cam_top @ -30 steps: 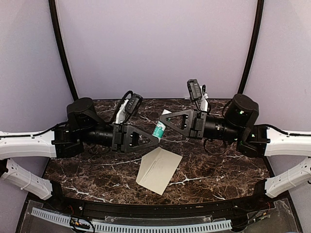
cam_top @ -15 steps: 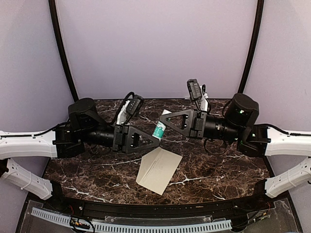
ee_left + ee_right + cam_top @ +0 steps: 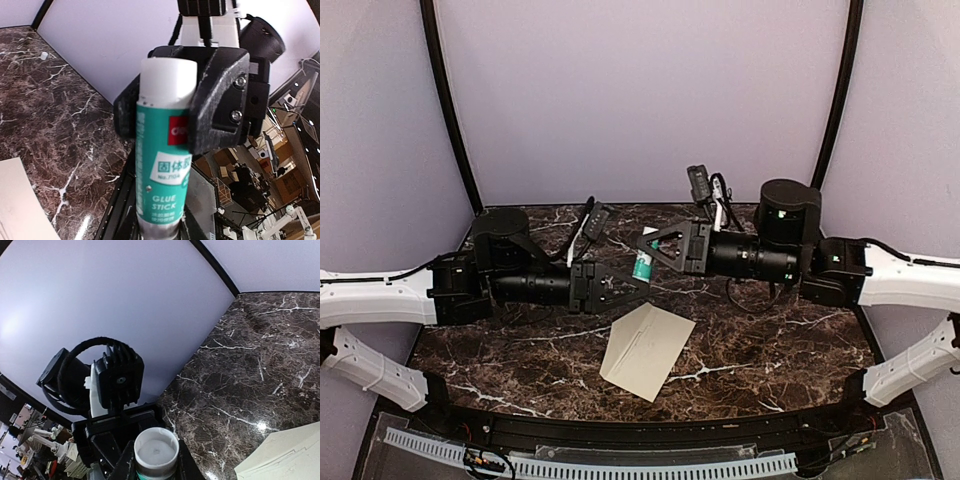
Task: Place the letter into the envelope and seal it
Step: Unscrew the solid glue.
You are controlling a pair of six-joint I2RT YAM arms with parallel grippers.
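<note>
Envelope [image 3: 645, 350]: one; glue stick [image 3: 642, 267]: one, gripped by left hand [image 3: 638, 285], right hand [image 3: 646, 245]

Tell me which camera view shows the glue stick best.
Left wrist: the glue stick fills the frame, green label readable, white cap clear. Top external shows only a small green-white tube; right wrist shows just its round white end.

Both arms reach inward above the table, forearms roughly level, tips meeting at centre. Left gripper [image 3: 636, 285] is clamped on the base of the glue stick [image 3: 642, 266]. Right gripper [image 3: 646, 246] is clamped on its cap end, opposing the left.
</note>
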